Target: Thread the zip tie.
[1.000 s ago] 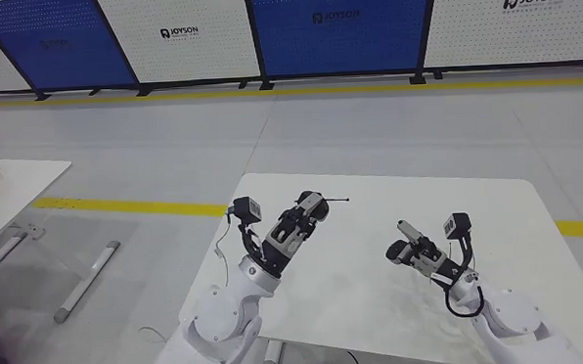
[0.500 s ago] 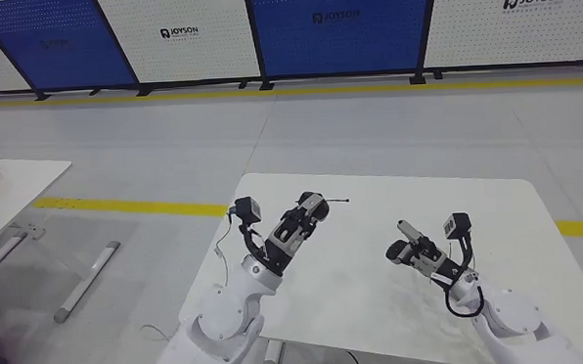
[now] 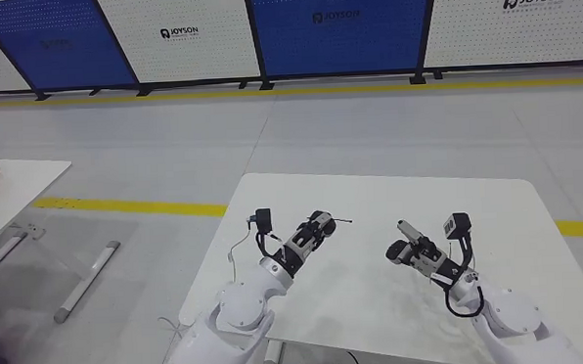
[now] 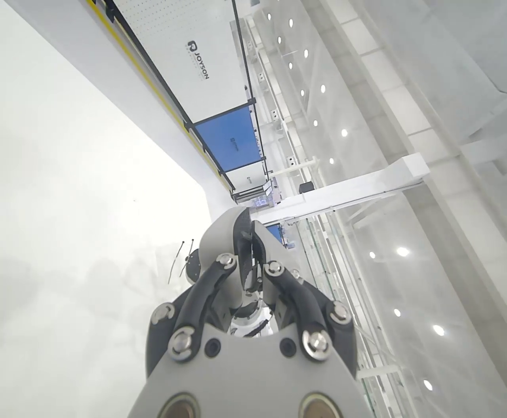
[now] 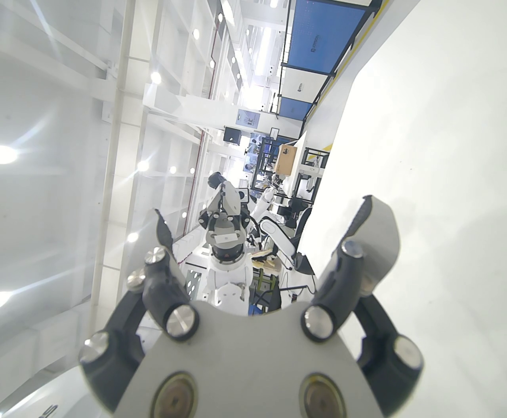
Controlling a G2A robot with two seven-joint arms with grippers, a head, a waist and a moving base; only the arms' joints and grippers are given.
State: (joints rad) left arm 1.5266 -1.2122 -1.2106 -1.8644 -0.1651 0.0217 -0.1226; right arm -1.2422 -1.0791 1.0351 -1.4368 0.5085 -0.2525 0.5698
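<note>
Left jaws pinch zip tie (image 3: 340,220) (its held end hidden).

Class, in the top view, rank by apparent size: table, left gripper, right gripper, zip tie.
1. table, largest
2. left gripper and right gripper, about alike, so not ranked against each other
3. zip tie, smallest, a thin strip sticking out of the left gripper
</note>
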